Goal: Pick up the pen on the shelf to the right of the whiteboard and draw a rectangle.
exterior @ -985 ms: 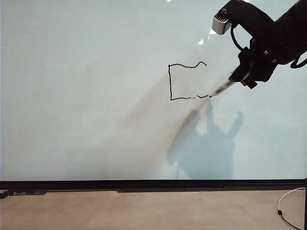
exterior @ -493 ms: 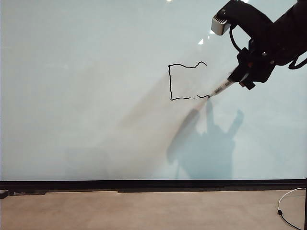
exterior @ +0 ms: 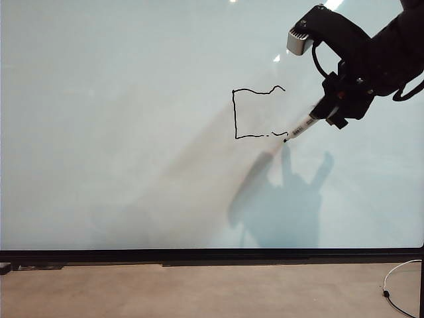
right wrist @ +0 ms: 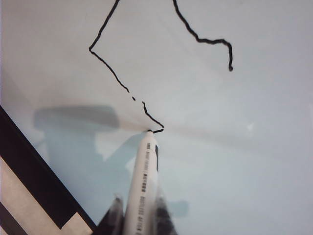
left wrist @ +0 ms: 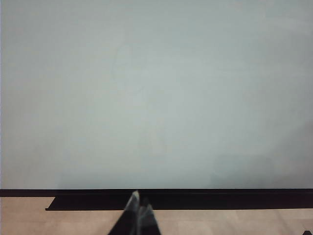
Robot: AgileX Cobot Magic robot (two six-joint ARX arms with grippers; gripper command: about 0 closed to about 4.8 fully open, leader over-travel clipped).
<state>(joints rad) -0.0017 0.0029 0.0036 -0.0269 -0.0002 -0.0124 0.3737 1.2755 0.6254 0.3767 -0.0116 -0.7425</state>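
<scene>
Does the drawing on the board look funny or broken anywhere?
Yes. The rectangle on the whiteboard is wobbly, its bottom line has little gaps, and one side is still missing. The right claw holds the pen at the open corner.

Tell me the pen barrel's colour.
White with small dark printing; the pen shows best in the right wrist view.

Small dark printing is seen along the white barrel of the pen [right wrist: 142, 188], but it is too blurred and too small to be read. No other text, label, brand, number or sign can be made out.
</scene>
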